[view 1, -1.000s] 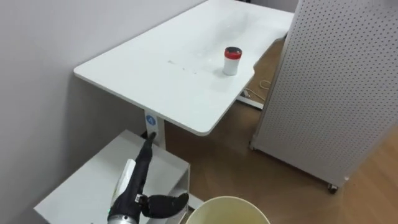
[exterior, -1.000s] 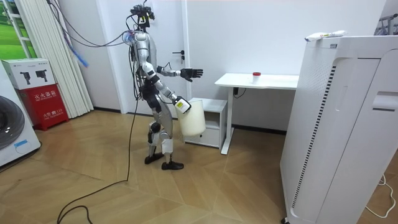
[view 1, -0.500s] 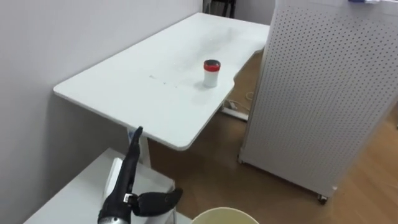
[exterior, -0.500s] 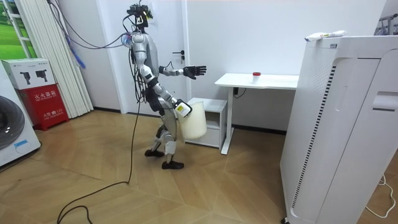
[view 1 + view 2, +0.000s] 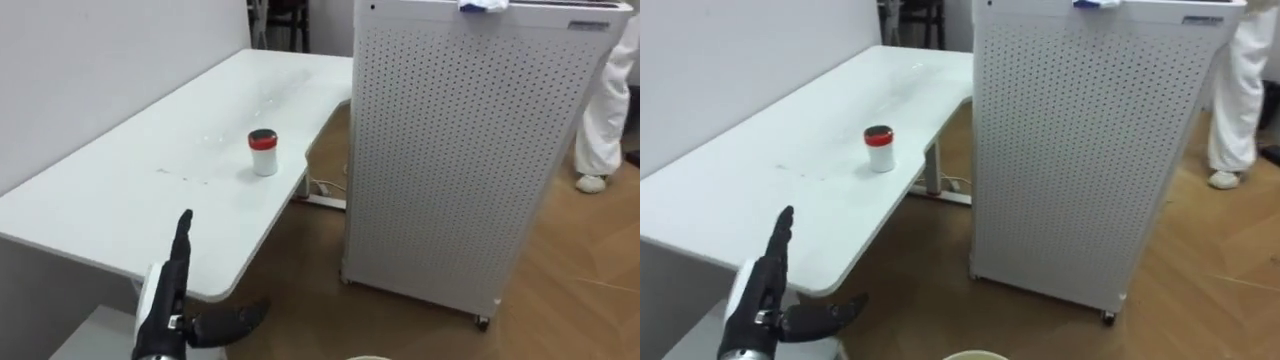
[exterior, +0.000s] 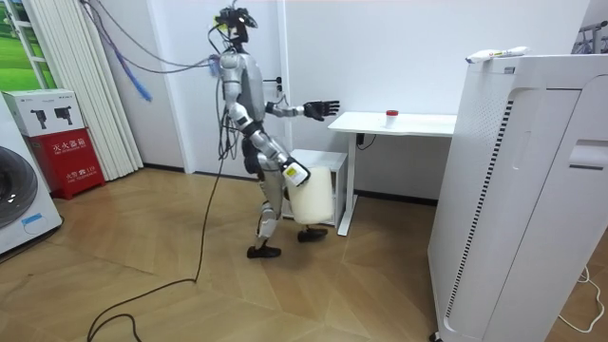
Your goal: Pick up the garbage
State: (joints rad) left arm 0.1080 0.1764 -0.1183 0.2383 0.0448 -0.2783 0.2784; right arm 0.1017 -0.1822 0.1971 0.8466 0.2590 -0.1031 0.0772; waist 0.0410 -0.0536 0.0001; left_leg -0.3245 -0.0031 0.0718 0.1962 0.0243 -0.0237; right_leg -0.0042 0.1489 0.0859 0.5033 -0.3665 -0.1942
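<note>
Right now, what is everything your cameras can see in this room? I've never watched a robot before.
small jar: one, white with a red lid, upright on the desk.
desk: one, white, against the wall.
perforated cabinet: one, white, on castors, right of the desk.
bucket: one, cream, at the robot's right side.
low cabinet: one, white, beside the desk.
washing machine: one, white, room view's left edge.
boxes: two, a white one on top of a red one, by the washing machine.
person: one, in white clothing, eye view's right edge.
left hand: open, held out over the desk's near edge.
right hand: at the bucket's top.
</note>
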